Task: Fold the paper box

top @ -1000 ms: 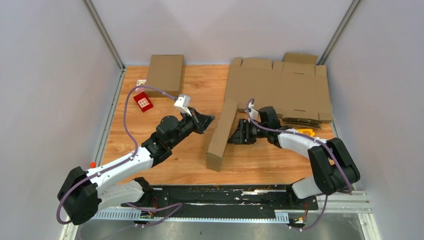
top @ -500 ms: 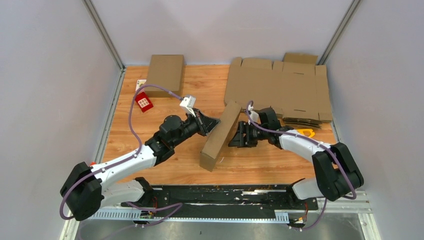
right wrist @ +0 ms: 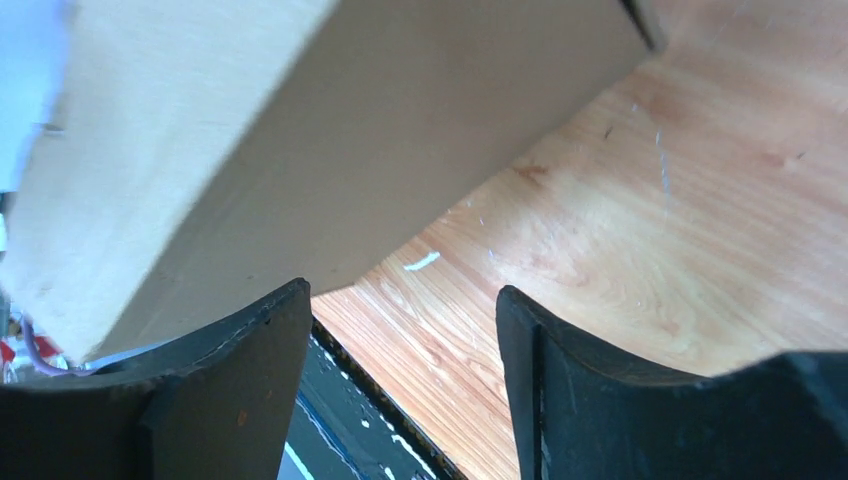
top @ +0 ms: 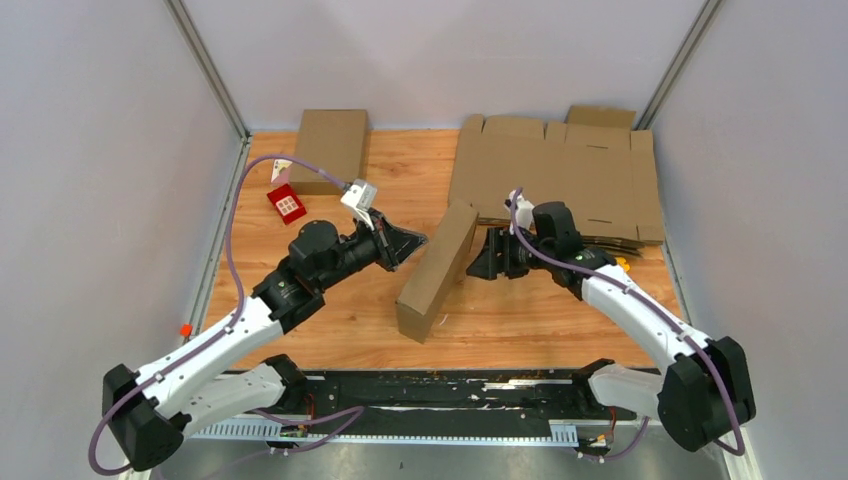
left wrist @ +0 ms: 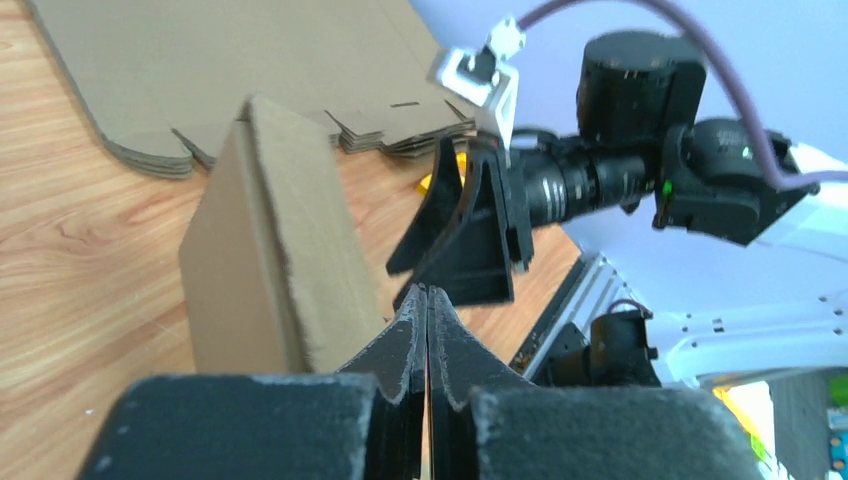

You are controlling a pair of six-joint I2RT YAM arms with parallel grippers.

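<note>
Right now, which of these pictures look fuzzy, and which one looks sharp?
Top external view: sharp all over, with soft, even light. Left wrist view: the shut left tool, close to the lens, looks a bit soft. Right wrist view: the paper box is smeared and fuzzy, while the table grain looks clearer.

**A:** Top view: even, diffuse light is falling from above on the worktop (top: 520, 320). The arms (top: 620, 300) are casting only soft, short shadows.

**B:** Left wrist: the left tool (left wrist: 427, 300) is blurring up close, and the lower right corner is washing out bright.

**A:** Right wrist: the paper box (right wrist: 300, 130) is smearing soft, its left edge bleaching pale. The right tool (right wrist: 400, 310) is reading dark, and the wood is glinting faintly.
</note>
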